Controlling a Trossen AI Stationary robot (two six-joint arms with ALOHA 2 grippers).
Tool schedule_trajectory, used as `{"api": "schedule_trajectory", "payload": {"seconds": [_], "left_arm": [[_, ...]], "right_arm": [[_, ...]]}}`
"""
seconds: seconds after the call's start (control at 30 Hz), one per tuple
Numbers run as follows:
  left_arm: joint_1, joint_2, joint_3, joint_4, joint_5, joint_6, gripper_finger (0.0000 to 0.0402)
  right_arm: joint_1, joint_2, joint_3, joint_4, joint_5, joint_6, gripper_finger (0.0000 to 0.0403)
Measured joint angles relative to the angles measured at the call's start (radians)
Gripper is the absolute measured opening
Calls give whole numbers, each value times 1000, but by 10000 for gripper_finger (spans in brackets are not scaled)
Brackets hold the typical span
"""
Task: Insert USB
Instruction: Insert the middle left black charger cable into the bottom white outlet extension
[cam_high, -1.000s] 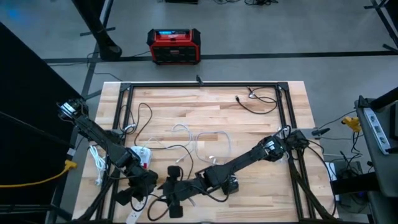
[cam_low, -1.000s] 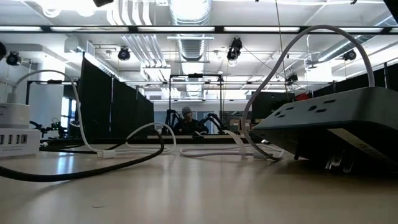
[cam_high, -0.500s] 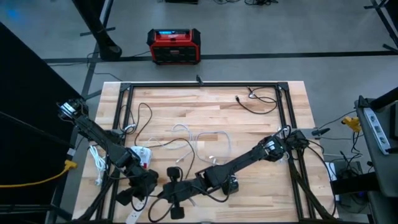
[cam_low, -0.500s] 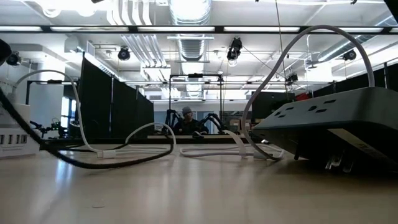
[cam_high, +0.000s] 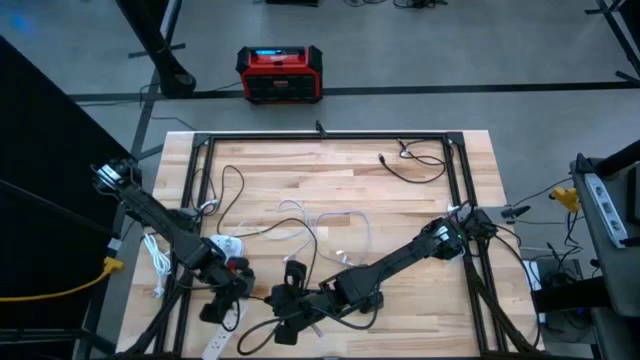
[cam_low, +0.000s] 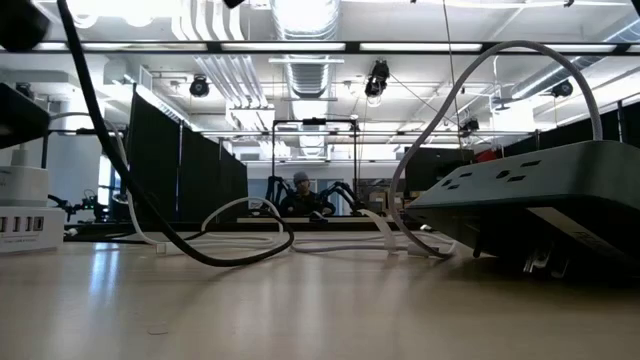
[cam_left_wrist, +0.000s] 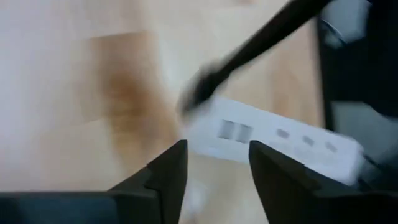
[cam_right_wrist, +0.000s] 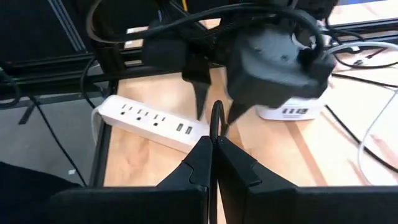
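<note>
With right tool (cam_right_wrist: 214, 142) clamped on the black cable (cam_right_wrist: 216, 118) and left tool (cam_left_wrist: 214, 163) parted, steer plug squarely toward white power strip (cam_right_wrist: 152, 120) ports.

Bright ceiling lights (cam_low: 300, 15) glare overhead; left wrist view is motion-blurred.

The white power strip (cam_right_wrist: 152, 122) lies flat at the near-left edge of the wooden table, its outlets and two USB ports facing up. The black cable (cam_right_wrist: 216, 122) rises upright, pinched between the right gripper's (cam_right_wrist: 213, 144) closed fingertips, above the table just beside the strip's USB end.
</note>
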Motion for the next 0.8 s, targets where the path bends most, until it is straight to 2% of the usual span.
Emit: {"api": "schedule_trajectory", "payload": {"seconds": [0.17, 0.3, 0.5, 0.6, 0.8], "left_arm": [[-55, -55, 0, -49, -235, -169, 193], [-155, -89, 0, -35, -444, -304, 205], [-279, -67, 0, -28, -699, -529, 206], [-292, -30, -1, -12, -782, -583, 202], [-285, 78, 1, 75, -835, -616, 191]], "right_arm": [[2, -6, 0, -43, 33, 30, 0], [2, -10, 0, -56, 67, 28, 0], [0, -10, 0, -61, 69, 6, 0], [-3, -10, 0, -61, 69, -10, 0], [-3, -10, 0, -62, 90, -27, 0]]}}
